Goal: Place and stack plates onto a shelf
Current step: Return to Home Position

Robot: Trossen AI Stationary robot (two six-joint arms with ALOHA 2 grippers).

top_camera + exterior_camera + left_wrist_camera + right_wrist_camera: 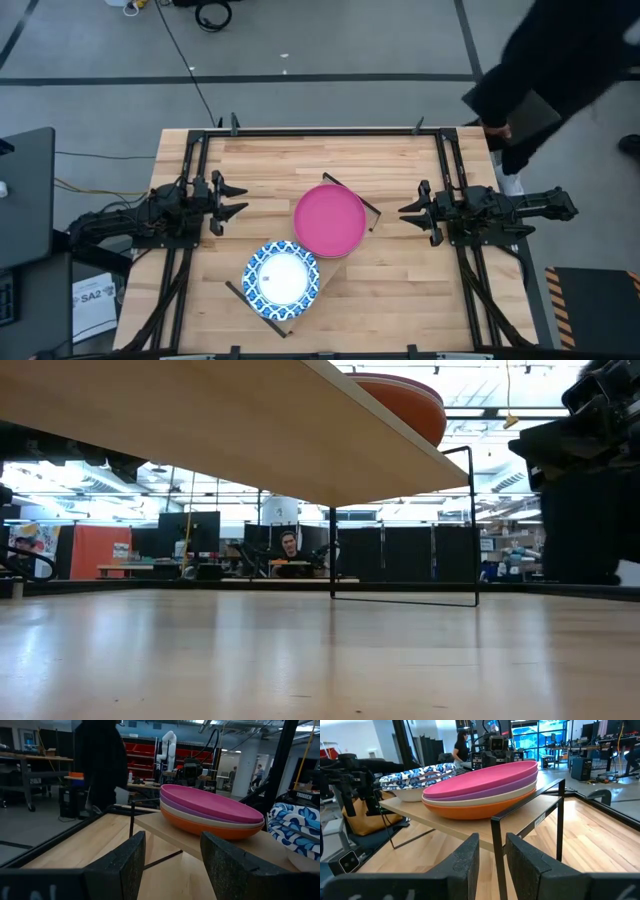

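A light-wood shelf (323, 263) on thin black rods stands slantwise at the table's middle. On its far end rests a stack of large plates, magenta on top (329, 220), with purple, beige and orange (200, 826) below. On its near end sits a stack of white plates with blue patterned rims (281, 277). My left gripper (242, 199) hangs open at the table's left, pointing level at the shelf, with nothing between its fingers (125, 865). At the table's right, my right gripper (408, 212) points level at the shelf, its fingers a narrow gap apart (492, 842) and empty.
A person in dark clothes (560, 70) stands just beyond the table's far right corner. A black metal frame (320, 131) runs along the table's far edge and sides. Bare wooden tabletop (400, 290) lies around the shelf.
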